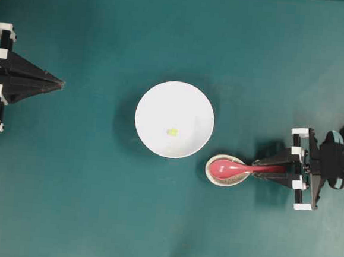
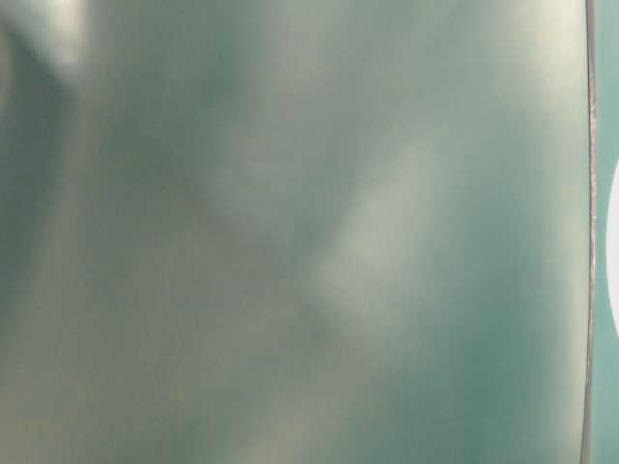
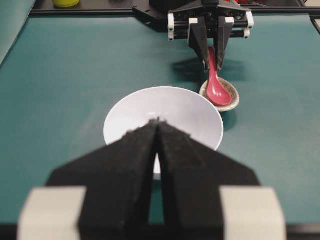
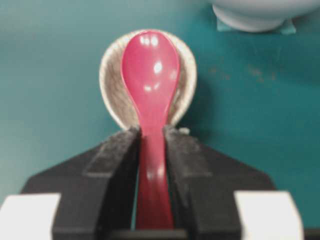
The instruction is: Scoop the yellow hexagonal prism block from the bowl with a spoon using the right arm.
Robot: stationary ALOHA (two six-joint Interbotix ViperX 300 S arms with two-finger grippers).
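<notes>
While we grab: right gripper (image 4: 151, 145) fingers squeeze the spoon (image 4: 150, 70) handle
spoon: hard, shiny, slippery, so we hold tight
left gripper (image 3: 157, 131): fingers closed, empty

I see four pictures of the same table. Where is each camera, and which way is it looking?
Overhead: above the table, looking straight down; bowl, yellow block, both arms.
Table-level: only a teal blur with a white sliver at the right edge; no robot visible.
Left wrist: on the left gripper, looking across the bowl to the right gripper.
Right wrist: on the right arm, looking along the fingers beside the spoon.
Shared: the spoon on its small dish shows in the overhead and both wrist views.
</notes>
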